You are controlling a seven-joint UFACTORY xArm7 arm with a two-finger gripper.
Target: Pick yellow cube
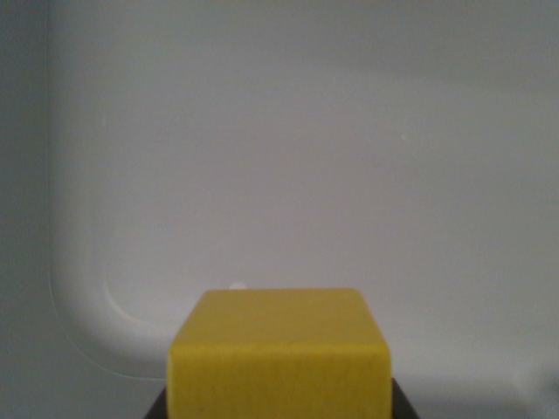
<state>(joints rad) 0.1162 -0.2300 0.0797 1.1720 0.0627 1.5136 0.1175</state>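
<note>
A yellow cube (278, 353) fills the bottom middle of the wrist view, very close to the camera, with its top face and front face showing. Dark finger tips (157, 410) peek out on both sides of the cube's lower edge, pressed against it. My gripper (278, 412) is shut on the cube. The rest of the fingers are out of frame below.
Beneath and behind the cube lies a white tray-like surface (332, 175) with a raised rim that curves round a corner (79, 323) at the wrist view's lower left. A darker grey band (22, 175) runs outside the rim on the left.
</note>
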